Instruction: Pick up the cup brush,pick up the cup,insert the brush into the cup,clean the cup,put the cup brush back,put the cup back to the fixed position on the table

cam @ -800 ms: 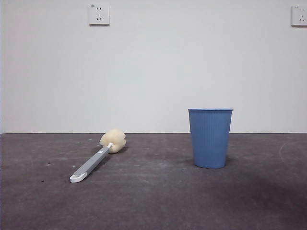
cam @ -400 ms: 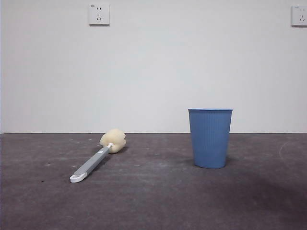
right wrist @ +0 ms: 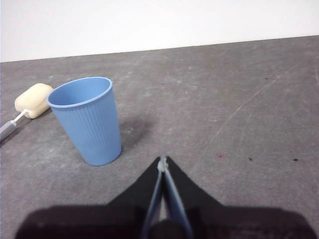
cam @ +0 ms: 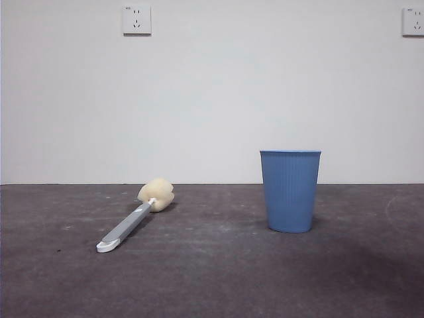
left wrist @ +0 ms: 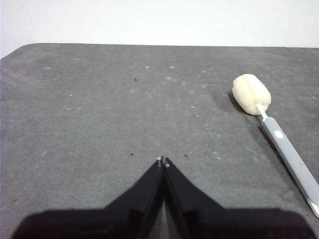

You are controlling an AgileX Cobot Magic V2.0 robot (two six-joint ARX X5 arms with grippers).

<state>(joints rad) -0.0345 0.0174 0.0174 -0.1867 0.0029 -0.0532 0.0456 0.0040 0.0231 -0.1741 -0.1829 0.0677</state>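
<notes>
The left end effector (left wrist: 163, 160) has its two black jaws pressed together tip to tip, with nothing between them, and it hangs above bare desk (left wrist: 89, 114). The cup brush (left wrist: 276, 134) lies off to one side of it, well apart from the jaw tips, flat on the surface.

The right end effector (right wrist: 163, 162) is likewise closed to a point and holds nothing. It hovers over the desk near the cup (right wrist: 89, 119), apart from it and not touching. From this wrist camera the cup stands upright with its open mouth up, and the sponge head of the brush shows just behind it at the picture's edge.

Neither arm shows in the front view. There the cup brush (cam: 136, 215) lies on the desk (cam: 212, 278) at the left, its cream-yellow sponge head toward the wall and its grey handle running toward the camera, ending in the white looped tip. The cup (cam: 290, 191) stands upright at the right, well apart from the brush.

Behind the desk is a plain white wall (cam: 212, 99) with one socket (cam: 136, 19) high at the left and a second socket (cam: 413, 21) at the top right corner.
</notes>
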